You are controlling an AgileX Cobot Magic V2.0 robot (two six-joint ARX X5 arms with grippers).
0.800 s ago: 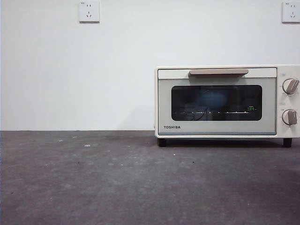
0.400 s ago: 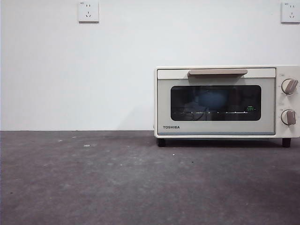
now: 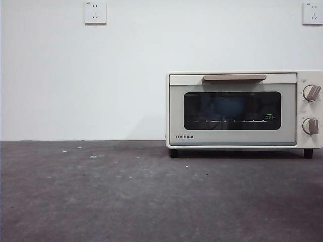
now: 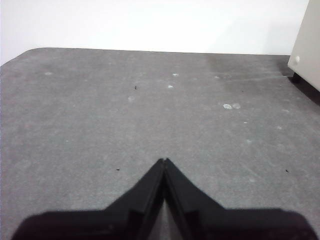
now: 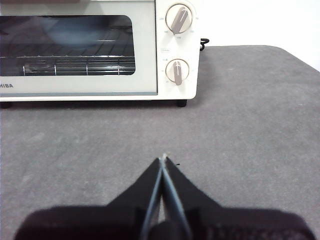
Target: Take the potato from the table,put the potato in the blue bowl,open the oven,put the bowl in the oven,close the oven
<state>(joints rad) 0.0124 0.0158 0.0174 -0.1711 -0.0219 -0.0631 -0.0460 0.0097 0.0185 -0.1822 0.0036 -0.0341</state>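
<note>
Front view: the blue bowl [image 3: 229, 107] is seen dimly behind the dark window of the oven [image 3: 244, 110], door shut, standing on the table [image 3: 126, 196]. The left gripper [image 4: 164, 161] and the right gripper [image 5: 163, 158] are held over the table, jaws pressed together, empty.

1 oven [image 3: 244, 109], 2 knobs [image 3: 311, 93], 2 sockets [image 3: 95, 12]

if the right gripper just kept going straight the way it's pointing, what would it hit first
Probably the oven. The right gripper, jaws shut, points across bare table toward its front, near the door's knob-side edge; depth is uncertain.
</note>
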